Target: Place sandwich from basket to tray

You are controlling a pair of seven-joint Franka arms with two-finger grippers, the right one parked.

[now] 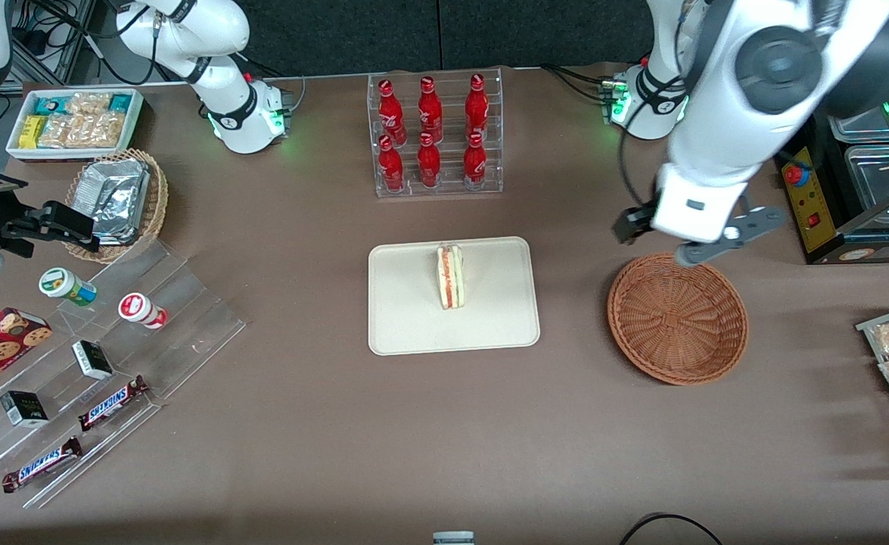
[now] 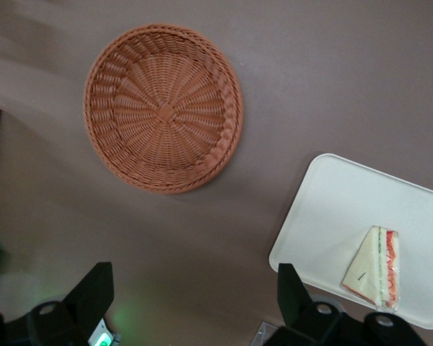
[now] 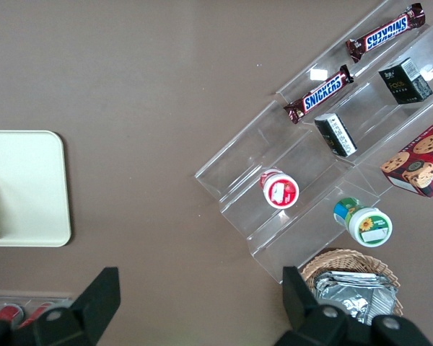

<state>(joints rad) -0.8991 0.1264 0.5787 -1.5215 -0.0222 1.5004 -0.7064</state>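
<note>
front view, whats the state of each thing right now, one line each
sandwich: standing on edge on the tray, filling edge up
tray: flat on the table, holds only the sandwich
basket: upright, empty
gripper: open, holding nothing, above the table beside the basket
bottles: six, upright in a clear rack, capped

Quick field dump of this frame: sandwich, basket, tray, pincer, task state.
sandwich: on the tray, standing on edge, red filling visible
tray: mid-table, nearer the front camera than the bottle rack
basket: empty, beside the tray toward the working arm's end
pincer: open, holding nothing, above the basket's rim, apart from the sandwich
task state: sandwich is out of the basket and on the tray
</note>
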